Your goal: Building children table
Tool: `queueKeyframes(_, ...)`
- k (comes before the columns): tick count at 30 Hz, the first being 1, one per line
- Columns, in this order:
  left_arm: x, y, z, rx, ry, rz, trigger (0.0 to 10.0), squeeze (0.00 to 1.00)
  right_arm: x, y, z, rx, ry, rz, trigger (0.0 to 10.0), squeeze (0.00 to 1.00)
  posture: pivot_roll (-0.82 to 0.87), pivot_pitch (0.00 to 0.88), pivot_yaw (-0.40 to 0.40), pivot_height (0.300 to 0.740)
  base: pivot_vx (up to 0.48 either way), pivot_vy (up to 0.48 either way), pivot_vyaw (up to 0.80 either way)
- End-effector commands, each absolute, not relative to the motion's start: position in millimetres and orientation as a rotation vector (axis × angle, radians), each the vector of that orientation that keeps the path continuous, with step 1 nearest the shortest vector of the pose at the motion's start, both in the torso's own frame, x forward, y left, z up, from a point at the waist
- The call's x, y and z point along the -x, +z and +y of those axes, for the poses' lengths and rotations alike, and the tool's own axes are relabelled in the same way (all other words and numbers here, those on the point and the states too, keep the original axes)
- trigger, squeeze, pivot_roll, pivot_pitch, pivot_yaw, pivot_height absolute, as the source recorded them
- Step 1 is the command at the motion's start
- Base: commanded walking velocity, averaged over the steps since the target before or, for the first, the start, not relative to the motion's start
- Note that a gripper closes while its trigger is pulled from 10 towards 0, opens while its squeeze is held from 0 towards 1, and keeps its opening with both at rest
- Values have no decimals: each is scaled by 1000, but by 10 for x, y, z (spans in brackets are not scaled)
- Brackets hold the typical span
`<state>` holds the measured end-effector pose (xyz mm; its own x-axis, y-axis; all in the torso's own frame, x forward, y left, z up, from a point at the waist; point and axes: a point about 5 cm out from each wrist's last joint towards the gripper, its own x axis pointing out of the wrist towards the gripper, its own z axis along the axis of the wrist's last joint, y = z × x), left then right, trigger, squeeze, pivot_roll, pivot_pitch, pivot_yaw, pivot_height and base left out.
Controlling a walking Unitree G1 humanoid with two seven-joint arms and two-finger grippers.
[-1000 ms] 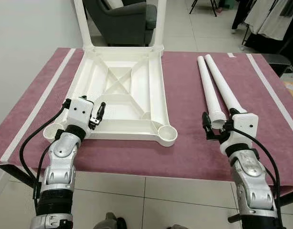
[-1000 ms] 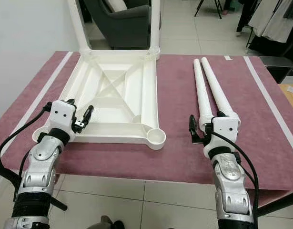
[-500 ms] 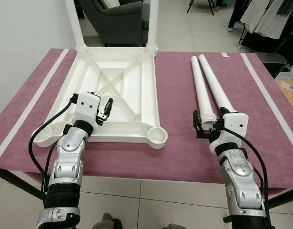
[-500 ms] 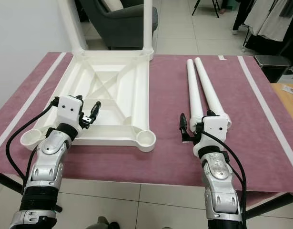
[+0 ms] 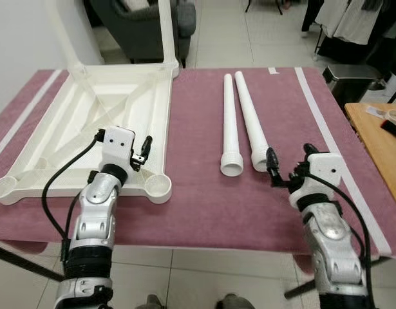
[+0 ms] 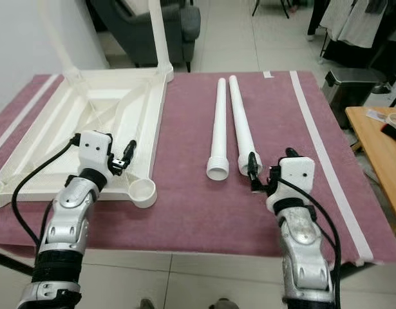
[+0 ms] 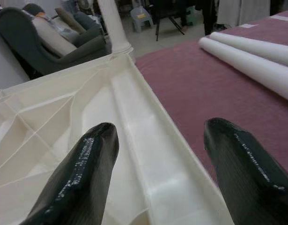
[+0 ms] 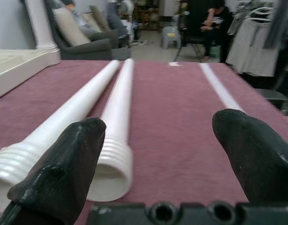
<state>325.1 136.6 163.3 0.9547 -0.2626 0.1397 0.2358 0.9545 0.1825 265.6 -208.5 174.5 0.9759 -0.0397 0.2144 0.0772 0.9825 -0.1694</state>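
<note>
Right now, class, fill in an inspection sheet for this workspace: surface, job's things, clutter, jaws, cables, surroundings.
Surface: maroon table cover with white stripes.
Job's things: upside-down white tabletop with two legs fitted at its far corners; two loose legs side by side on the cover.
Clutter: nothing seen.
Jaws: left gripper open over the tabletop's near edge; right gripper open, near the loose legs' threaded ends.
Cables: black cable looping off the left wrist.
Surroundings: dark armchair, tiled floor, wooden table at right.

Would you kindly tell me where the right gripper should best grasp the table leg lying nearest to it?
Probably the smooth shaft just beyond the threaded end of the nearer table leg, with the right gripper coming from above. The leg lies flat, close to its twin, so that side offers little finger room.
</note>
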Motion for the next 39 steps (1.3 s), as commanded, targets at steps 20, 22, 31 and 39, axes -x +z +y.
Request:
queueKeyframes(20, -3268, 1761, 1387, -266, -197, -235, 10000, 0, -2736, 1942, -1842, 202, 52, -248, 10000, 0, -83, 85, 106, 740, 0, 0, 0)
queueKeyframes(22, -3238, 1869, 1352, -342, -282, -278, 10000, 0, -2854, 2073, -1748, 221, 85, -244, 10000, 0, -83, 89, 106, 740, 0, 0, 0)
queueKeyframes(31, -3153, 2024, 1254, -437, -422, -322, 10000, 0, -3182, 2199, -1497, 275, 176, -154, 10000, 0, -64, 112, 103, 740, 0, 0, 0)
queueKeyframes(39, -2859, 2250, 1014, -387, -677, -373, 10000, 0, -3793, 2238, -1435, 197, 99, 41, 10000, 0, -18, 150, 76, 740, 0, 0, 0)
